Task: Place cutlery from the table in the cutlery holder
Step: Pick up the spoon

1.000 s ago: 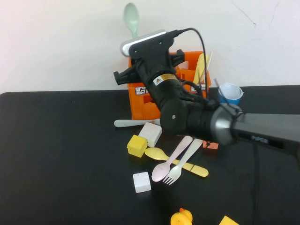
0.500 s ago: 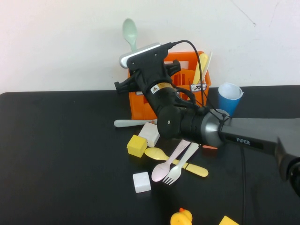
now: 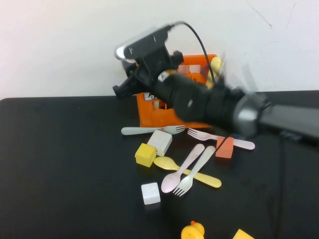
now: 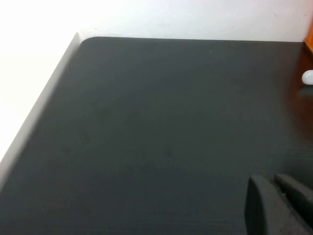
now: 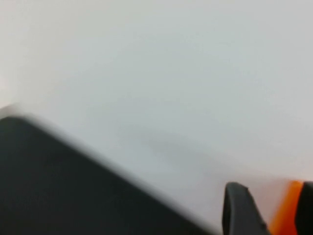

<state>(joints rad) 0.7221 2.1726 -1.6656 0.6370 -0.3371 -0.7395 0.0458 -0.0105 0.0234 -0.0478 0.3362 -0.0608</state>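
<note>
Your right pincer (image 3: 130,82) hung above the left end of the orange cutlery holder (image 3: 162,110), at the back of the black counter (image 3: 60,164), and its fingers, though motion-blurred, stood apart. In the right wrist view 2 dark fingertips (image 5: 239,208) showed, with an orange edge of the holder (image 5: 287,205) visible between. A yellow piece (image 3: 215,64) stood in the holder's right compartment. On the counter in front of the holder lay a white fork (image 3: 149,130), a pink fork (image 3: 219,138), a pink spoon (image 3: 182,169), another white fork (image 3: 194,172) just beside it, and a yellow spoon (image 3: 167,163) crossing under both. Your left pincer (image 4: 276,205) sat low over bare counter well to the left; only 2 dark tips showed, close together, and you could not tell its state.
</note>
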